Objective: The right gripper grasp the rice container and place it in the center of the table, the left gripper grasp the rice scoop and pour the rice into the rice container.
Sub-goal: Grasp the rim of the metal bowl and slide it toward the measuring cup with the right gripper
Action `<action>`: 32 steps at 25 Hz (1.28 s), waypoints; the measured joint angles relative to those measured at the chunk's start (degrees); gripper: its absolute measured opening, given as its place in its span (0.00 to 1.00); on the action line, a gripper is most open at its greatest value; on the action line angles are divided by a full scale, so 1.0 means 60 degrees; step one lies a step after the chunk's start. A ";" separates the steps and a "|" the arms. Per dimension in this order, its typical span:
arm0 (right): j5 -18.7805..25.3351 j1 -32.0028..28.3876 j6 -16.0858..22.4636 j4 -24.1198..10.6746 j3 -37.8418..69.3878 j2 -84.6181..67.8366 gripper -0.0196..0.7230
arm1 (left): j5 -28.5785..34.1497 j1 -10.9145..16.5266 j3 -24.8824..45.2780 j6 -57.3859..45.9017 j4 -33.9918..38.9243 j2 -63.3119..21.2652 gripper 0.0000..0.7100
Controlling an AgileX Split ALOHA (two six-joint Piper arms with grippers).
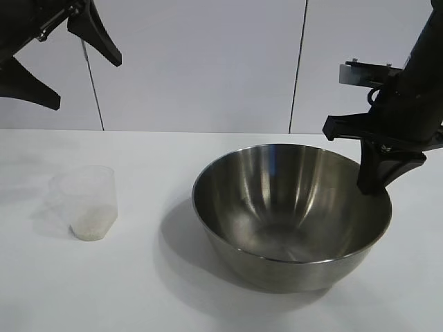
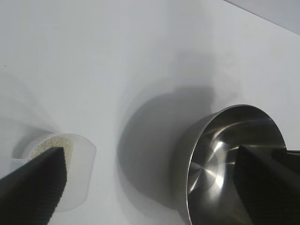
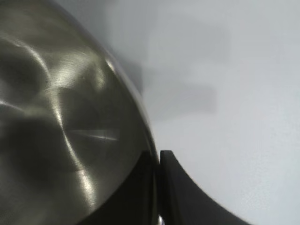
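While right gripper (image 1: pixel 374 181) pinches rice container (image 1: pixel 291 214) rim, left gripper (image 1: pixel 59 59) hovers.

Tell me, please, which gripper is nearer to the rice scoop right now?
Left. The left gripper hangs open in the air above the rice scoop, not touching it. The right gripper is across the table, clamped on the far rim of the rice container.

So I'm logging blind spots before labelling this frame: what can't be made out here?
- Left gripper: exterior view's top-left edge cuts off its arm.
- Rice scoop: a left finger covers part of it in the left wrist view.
- Rice container: right wrist view shows only one side of the rim.
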 joint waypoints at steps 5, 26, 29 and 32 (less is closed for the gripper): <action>0.0000 0.0000 -0.0293 0.0502 0.0000 0.0000 0.04 | 0.0000 0.0000 0.0000 0.0000 0.0095 0.0000 0.98; 0.0022 -0.2061 -0.4122 0.4309 0.0938 0.0000 0.04 | -0.0093 0.0000 0.0000 0.0000 0.0113 0.0000 0.98; 0.0030 -0.2073 -0.4467 0.4652 0.0953 0.0000 0.04 | -0.0101 0.0000 0.0000 0.0000 0.0113 0.0000 0.98; 0.0030 -0.2073 -0.4677 0.4933 0.0953 0.0000 0.05 | -0.0138 0.0000 0.0000 0.0000 0.0113 0.0000 0.98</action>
